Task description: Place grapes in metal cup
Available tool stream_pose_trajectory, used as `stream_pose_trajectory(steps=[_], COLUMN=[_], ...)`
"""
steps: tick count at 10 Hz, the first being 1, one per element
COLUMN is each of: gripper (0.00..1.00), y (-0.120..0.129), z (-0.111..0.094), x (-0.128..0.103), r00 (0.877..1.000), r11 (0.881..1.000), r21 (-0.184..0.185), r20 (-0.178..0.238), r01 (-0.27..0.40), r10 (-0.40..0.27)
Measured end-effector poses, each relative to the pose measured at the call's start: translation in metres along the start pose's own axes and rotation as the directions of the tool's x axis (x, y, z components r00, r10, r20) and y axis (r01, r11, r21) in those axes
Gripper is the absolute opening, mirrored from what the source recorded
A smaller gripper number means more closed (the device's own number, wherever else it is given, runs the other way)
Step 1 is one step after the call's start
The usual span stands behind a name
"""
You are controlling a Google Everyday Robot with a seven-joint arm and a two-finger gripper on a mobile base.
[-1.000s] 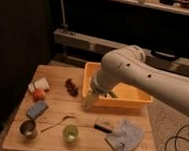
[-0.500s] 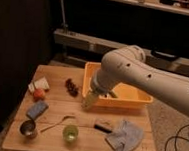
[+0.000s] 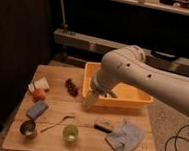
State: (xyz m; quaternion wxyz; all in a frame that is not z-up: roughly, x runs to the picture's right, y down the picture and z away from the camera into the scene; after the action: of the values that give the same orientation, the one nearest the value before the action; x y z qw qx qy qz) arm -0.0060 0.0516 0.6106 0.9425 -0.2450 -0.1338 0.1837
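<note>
Because the grapes (image 3: 72, 86) are a loose, lumpy bunch, the likeliest failure is a pinch that catches only a berry or two. The rest could then tear away or roll across the bench (image 3: 84, 116). A descent that lands short would shove the bunch toward the orange-red fruit (image 3: 39, 94) rather than straddle it. The carry has its own risk. The metal cup (image 3: 28, 128) looks hardly wider than the bunch, so an off-centre release could leave the grapes hanging on the rim or tip the cup over. The green cup (image 3: 70, 133) and the spoon (image 3: 58, 123) lie close to that route and could be clipped by a low pass.

The tool (image 3: 89, 100) hangs at the front left corner of the yellow bin (image 3: 117, 96), its fingers spread and nothing between them. The grapes sit on the bench at about ten o'clock from it, near but not touching. The metal cup stands well apart at about eight o'clock from the tool, by the bench's near left corner.
</note>
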Motion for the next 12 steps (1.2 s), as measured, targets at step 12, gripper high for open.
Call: stream_pose_trajectory(steps=[12], gripper=[0.80], y=[-0.135], z=[0.067], x=[-0.087], r00=[0.994], r11=[0.995], r21=[0.025], r20=[0.034], r01=[0.099], r10=[-0.100])
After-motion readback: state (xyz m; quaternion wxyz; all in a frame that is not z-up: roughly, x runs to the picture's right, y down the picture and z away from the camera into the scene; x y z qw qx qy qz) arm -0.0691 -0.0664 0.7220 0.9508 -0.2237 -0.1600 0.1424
